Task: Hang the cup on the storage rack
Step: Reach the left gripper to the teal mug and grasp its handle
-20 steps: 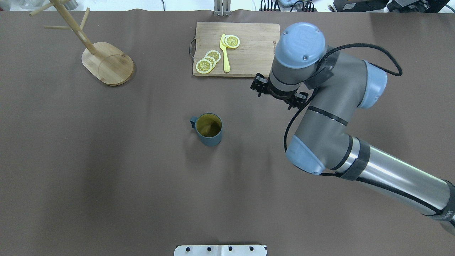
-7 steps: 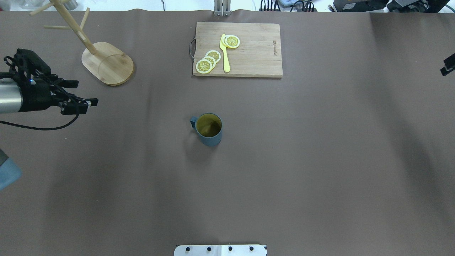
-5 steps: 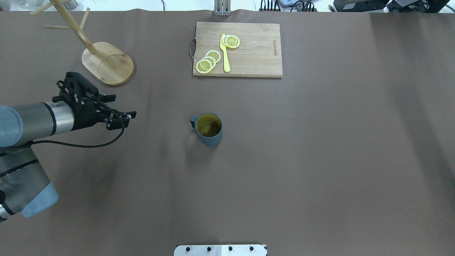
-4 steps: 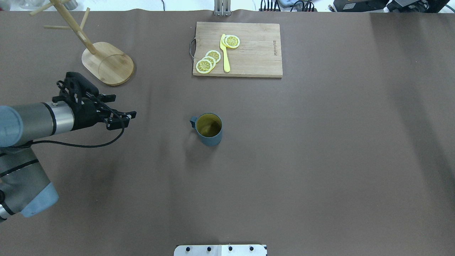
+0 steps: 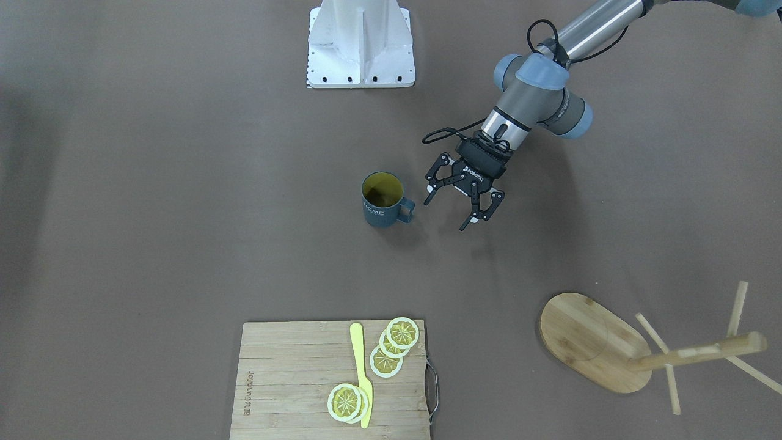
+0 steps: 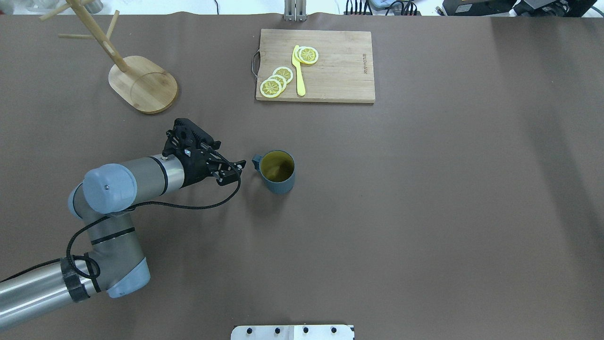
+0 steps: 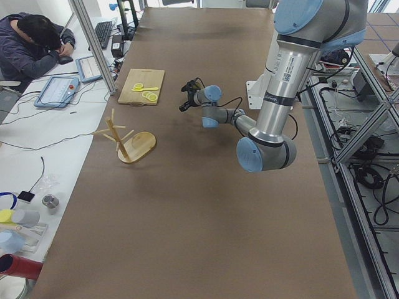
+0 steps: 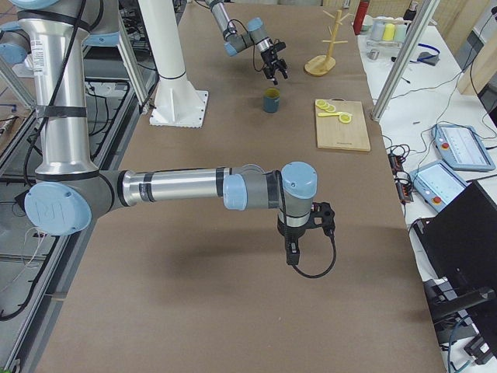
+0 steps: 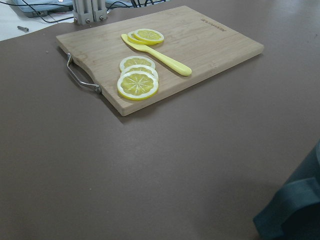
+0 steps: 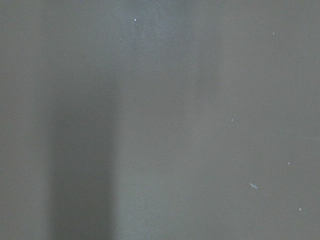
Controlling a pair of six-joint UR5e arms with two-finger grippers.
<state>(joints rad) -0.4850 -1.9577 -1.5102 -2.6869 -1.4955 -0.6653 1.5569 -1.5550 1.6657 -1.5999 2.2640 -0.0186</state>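
Hovering beside the teal HOME mug (image 5: 383, 209), left gripper (image 5: 449, 212) spread open, bamboo mug tree (image 5: 586, 339) well apart, far left, right gripper (image 8: 293, 253) too distant to judge.

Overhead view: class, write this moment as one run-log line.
dark teal yellow-lined mug: upright, ungrasped | left gripper: open, near its handle | light bamboo mug tree: pegs bare

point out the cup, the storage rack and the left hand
cup (image 6: 277, 167), overhead view, yellow interior
storage rack (image 6: 143, 85), overhead view, oval base
left hand (image 5: 448, 212), front-facing view, midway between its open fingertips
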